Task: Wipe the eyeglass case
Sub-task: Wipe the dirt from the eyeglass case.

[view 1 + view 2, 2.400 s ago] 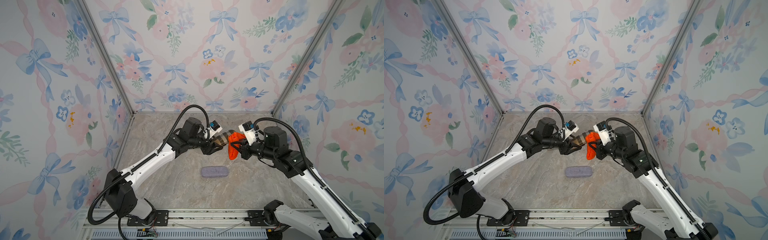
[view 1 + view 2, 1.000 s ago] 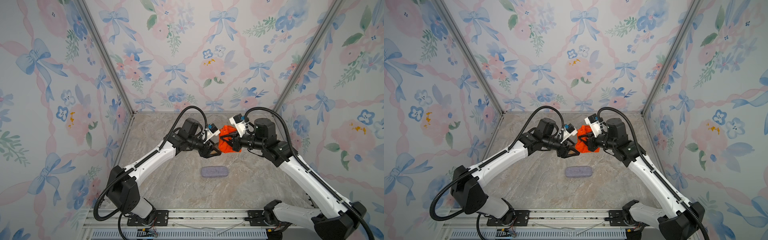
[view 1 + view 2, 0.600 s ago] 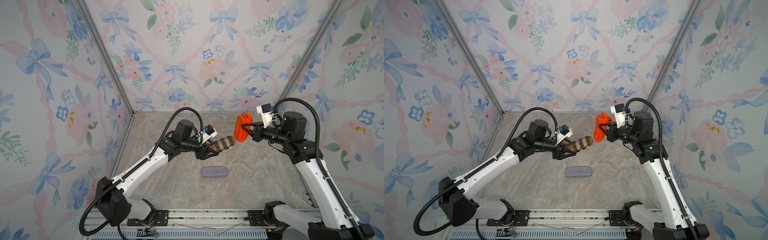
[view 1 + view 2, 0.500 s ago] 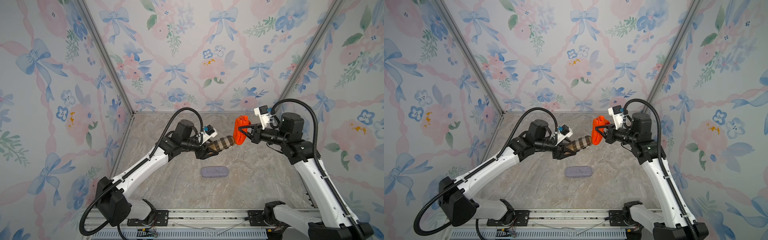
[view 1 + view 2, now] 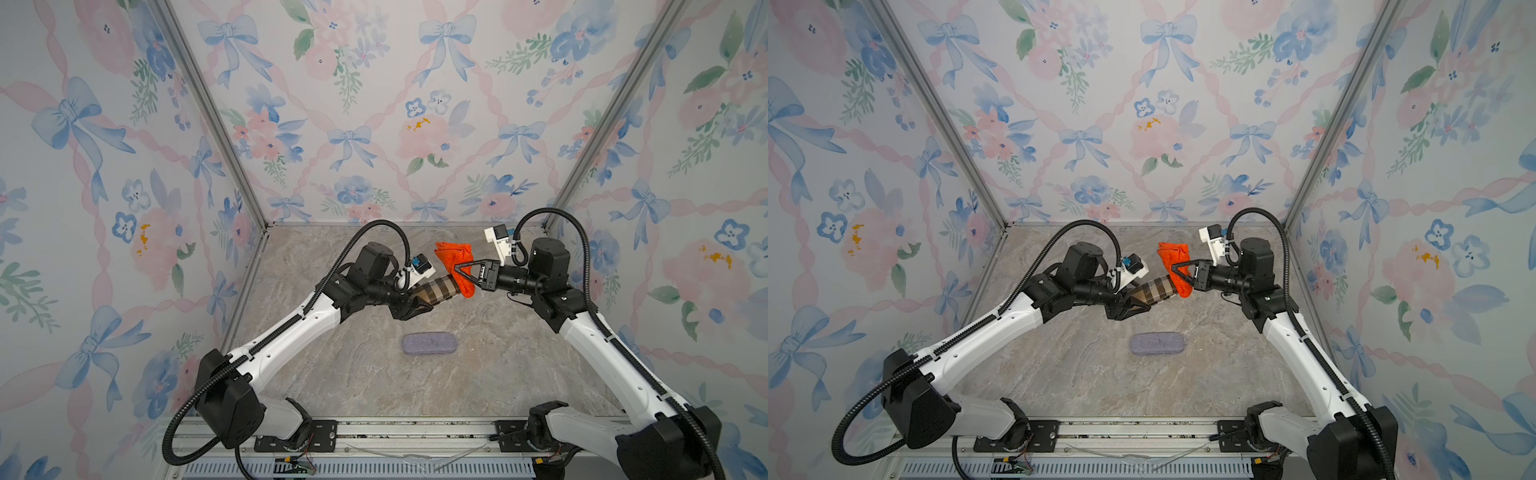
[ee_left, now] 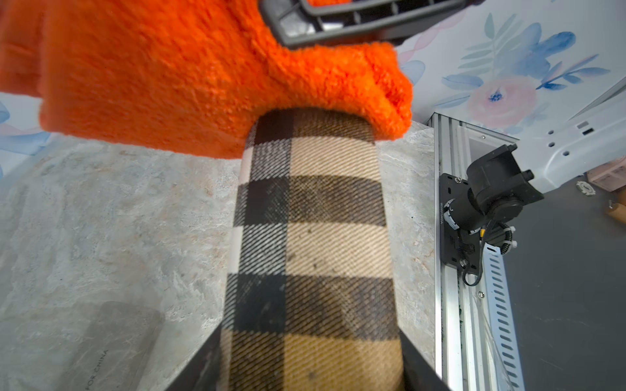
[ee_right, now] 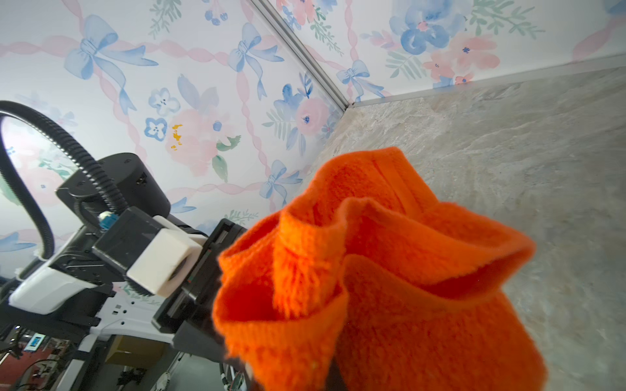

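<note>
The left gripper (image 5: 417, 303) pinches one end of the plaid case (image 5: 440, 289), jaws closed against its sides. The case is held off the table (image 5: 332, 374), beyond the lilac pouch (image 5: 430, 344) on the side toward the back wall, and lies roughly level. The right gripper (image 5: 465, 276), also beyond the pouch, has its jaws pressed together on a bunched orange cloth (image 5: 453, 253). In the left wrist view the cloth covers the case's free end and presses on it. The pouch lies flat on the table, apart from both arms; it may be a second case, though the top views are too small to tell.
</note>
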Controlling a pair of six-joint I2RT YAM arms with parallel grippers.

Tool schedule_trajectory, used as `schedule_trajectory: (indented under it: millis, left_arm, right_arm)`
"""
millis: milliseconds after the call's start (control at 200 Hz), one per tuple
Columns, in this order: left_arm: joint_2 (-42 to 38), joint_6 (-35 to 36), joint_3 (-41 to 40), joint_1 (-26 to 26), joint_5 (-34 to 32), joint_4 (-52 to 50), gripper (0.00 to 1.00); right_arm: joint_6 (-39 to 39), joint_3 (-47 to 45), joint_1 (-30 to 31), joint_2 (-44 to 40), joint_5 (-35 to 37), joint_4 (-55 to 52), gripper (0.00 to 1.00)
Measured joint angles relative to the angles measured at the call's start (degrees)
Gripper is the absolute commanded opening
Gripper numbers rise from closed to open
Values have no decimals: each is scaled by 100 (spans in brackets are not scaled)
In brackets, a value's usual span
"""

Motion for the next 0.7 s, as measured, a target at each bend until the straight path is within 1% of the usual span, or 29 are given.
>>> schedule_trajectory:
  millis: [150, 245, 345, 500, 700]
  left_arm:
    - [0, 0, 4, -229, -201, 245, 33]
    - [-9, 2, 4, -468, -363, 264, 33]
    - [-63, 4, -17, -560, -457, 313, 33]
    - [-280, 2, -184, -389, -501, 474, 33]
    - [-267, 4, -208, -256, -363, 525, 34]
  right_arm:
    - [791, -234, -170, -7, -315, 892, 0]
    - [1305, -245, -205, 348, -417, 1550, 0]
    - [1810, -245, -203, 765, -474, 2072, 0]
    - [2256, -254, -238, 942, -479, 2304, 0]
    - [2568, -498, -332, 708, -363, 2354, 0]
